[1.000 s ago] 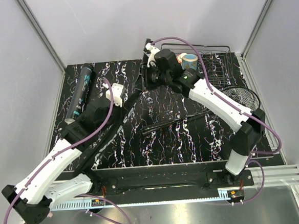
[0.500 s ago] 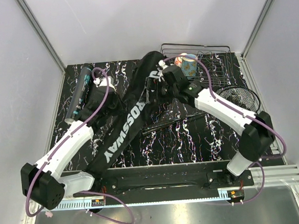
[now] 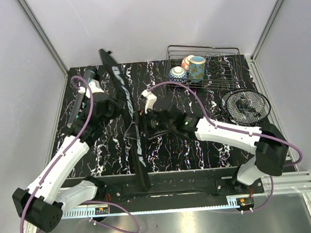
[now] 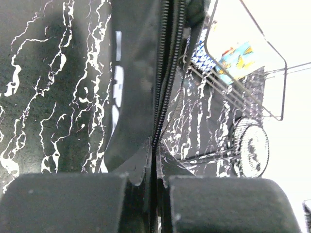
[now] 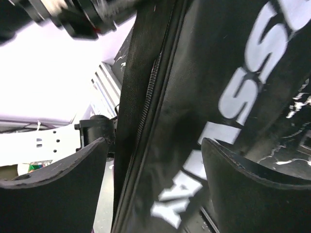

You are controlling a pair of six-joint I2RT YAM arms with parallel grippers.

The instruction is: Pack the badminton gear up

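Note:
The long black "CROSSWAY" bag (image 3: 130, 123) is held on edge, running from the back wall to the table's front edge. My left gripper (image 3: 117, 109) is shut on its zipper seam; in the left wrist view (image 4: 151, 194) the seam (image 4: 163, 87) runs out from between the closed pads. My right gripper (image 3: 141, 123) is open, with its jaws on either side of the bag (image 5: 214, 92) in the right wrist view (image 5: 154, 145). The racket's strung head (image 3: 245, 106) lies at the right and also shows in the left wrist view (image 4: 252, 148). The dark tube (image 3: 88, 74) lies at the far left, mostly hidden by my left arm. No shuttlecocks are in view.
A wire basket (image 3: 220, 50) stands at the back right with painted cups (image 3: 197, 66) in it. The grey enclosure walls rise close on the left, the back and the right. The marbled black table top (image 3: 201, 156) shows between the arms.
The bag has swung from lying diagonally with its lettering up to standing on edge, further left. My right gripper has come down from near the basket to mid-table. The left wrist has shifted back and left.

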